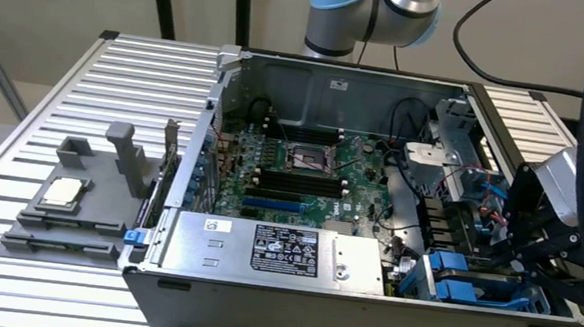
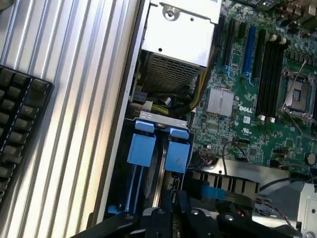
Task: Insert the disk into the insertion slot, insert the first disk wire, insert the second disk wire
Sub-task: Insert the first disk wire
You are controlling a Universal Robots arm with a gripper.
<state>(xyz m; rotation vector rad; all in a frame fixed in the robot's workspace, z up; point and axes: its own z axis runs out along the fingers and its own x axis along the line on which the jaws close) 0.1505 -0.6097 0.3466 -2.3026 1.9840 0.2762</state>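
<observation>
The insertion slot (image 1: 468, 287) is the grey-blue drive cage in the open computer case's front corner, at the exterior view's right. In the wrist view the insertion slot (image 2: 163, 118) holds two bright blue plastic pieces (image 2: 141, 148) side by side, with a thin grey edge (image 2: 158, 171) between them. No white label shows, so I cannot tell whether that edge is the disk. My black gripper (image 1: 505, 253) hangs just over the cage, and the wrist view has the gripper's fingers just below the blue pieces, at the picture's bottom edge. A blue-ended cable (image 2: 213, 191) lies beside the cage.
A silver box with a black label (image 1: 274, 249) fills the case's front, beside the green motherboard (image 1: 302, 172). A grey fixture carrying a processor chip (image 1: 65, 194) stands on the slatted table (image 1: 43, 110) at the exterior view's left. A black keyboard (image 2: 17, 119) lies outside the case.
</observation>
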